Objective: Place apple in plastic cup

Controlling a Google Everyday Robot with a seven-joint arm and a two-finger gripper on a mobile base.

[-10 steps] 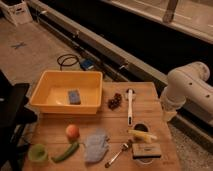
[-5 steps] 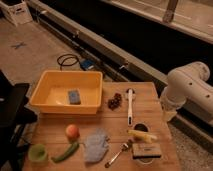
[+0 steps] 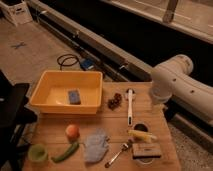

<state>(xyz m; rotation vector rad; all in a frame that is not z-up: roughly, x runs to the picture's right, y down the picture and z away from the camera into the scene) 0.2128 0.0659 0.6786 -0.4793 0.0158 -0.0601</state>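
Camera view, one moment. The apple (image 3: 72,131) rests on the bench (image 3: 152,107) toward its front-left corner, just in front of the yellow tub (image 3: 66,107) and untouched. The plastic cup (image 3: 37,152) stands upright at the front-left corner, near the apple but apart from it. A green pepper (image 3: 65,152) lies between the two, and a crumpled blue-grey cloth (image 3: 95,145) lies just right of the apple.

Handling, judged: the apple looks firm, smooth and moderately light. Being round, it may roll if nudged, so a hold across its widest part from above seems safest. The cup looks thin and light, liable to tip or slide if the fruit strikes its rim. Its mouth appears only slightly wider than the apple, so a centred release is called for.

Hidden or unclear: only the bulky end of the white arm (image 3: 172,80) shows, over the bench's right edge. The claw hangs in view, well above that edge, but its opening and any load cannot be told. What the cup holds, if anything, is not discernible.
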